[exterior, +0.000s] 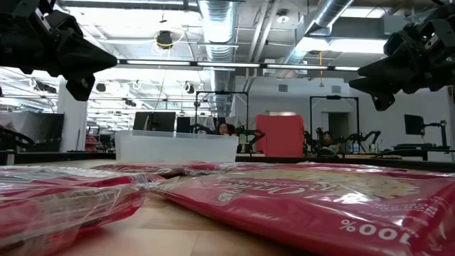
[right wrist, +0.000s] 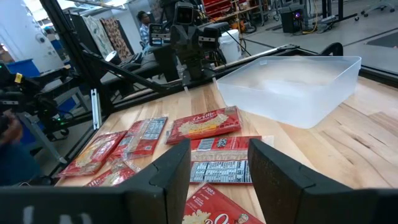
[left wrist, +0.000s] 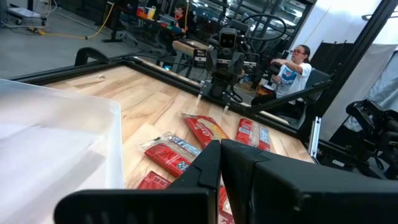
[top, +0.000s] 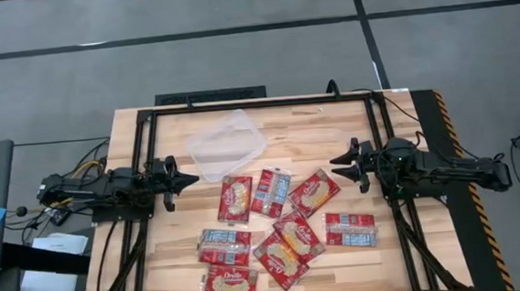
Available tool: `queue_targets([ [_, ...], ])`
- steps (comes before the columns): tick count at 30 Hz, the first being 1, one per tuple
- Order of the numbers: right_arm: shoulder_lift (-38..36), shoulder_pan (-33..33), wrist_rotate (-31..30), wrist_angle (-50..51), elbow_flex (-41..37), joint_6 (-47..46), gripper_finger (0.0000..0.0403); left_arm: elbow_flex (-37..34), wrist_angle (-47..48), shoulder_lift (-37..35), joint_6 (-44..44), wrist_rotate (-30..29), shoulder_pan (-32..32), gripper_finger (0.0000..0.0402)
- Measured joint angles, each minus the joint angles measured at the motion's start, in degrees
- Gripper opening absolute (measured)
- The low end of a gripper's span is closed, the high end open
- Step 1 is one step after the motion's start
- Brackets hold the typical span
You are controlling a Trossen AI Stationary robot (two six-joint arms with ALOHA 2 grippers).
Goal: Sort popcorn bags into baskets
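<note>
Several red popcorn bags (top: 278, 236) lie flat and scattered on the middle and near part of the wooden table, some with the popcorn picture up, some with the pale panel up (right wrist: 214, 171). The transparent tray (top: 226, 144) rests on its base toward the far left and holds nothing; it also shows in the right wrist view (right wrist: 292, 87). My left gripper (top: 193, 179) hovers shut above the table's left side, near the tray. My right gripper (top: 335, 166) hovers open above the right side, fingers pointing at the bags.
A black metal frame (top: 266, 102) runs around the tabletop. Bare wood lies between the tray and the right arm (top: 323, 132). A near bag (exterior: 320, 199) fills the low view's foreground. People sit at benches in the room beyond (left wrist: 292, 68).
</note>
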State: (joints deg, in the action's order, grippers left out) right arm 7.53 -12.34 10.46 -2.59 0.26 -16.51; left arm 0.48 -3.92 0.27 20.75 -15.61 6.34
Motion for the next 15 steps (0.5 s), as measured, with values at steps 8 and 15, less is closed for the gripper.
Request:
queue_targets([
  [8, 0.00, -0.01, 0.00, 0.00, 0.01, -0.01, 0.0186, 0.08, -0.34, 0.00, 4.23, -3.80, -0.01, 0.0000],
  [15, 0.00, 0.00, -0.01, 0.00, 0.01, 0.00, 0.0178, 0.14, -0.55, 0.00, 19.96, -7.98, -0.01, 0.0000],
])
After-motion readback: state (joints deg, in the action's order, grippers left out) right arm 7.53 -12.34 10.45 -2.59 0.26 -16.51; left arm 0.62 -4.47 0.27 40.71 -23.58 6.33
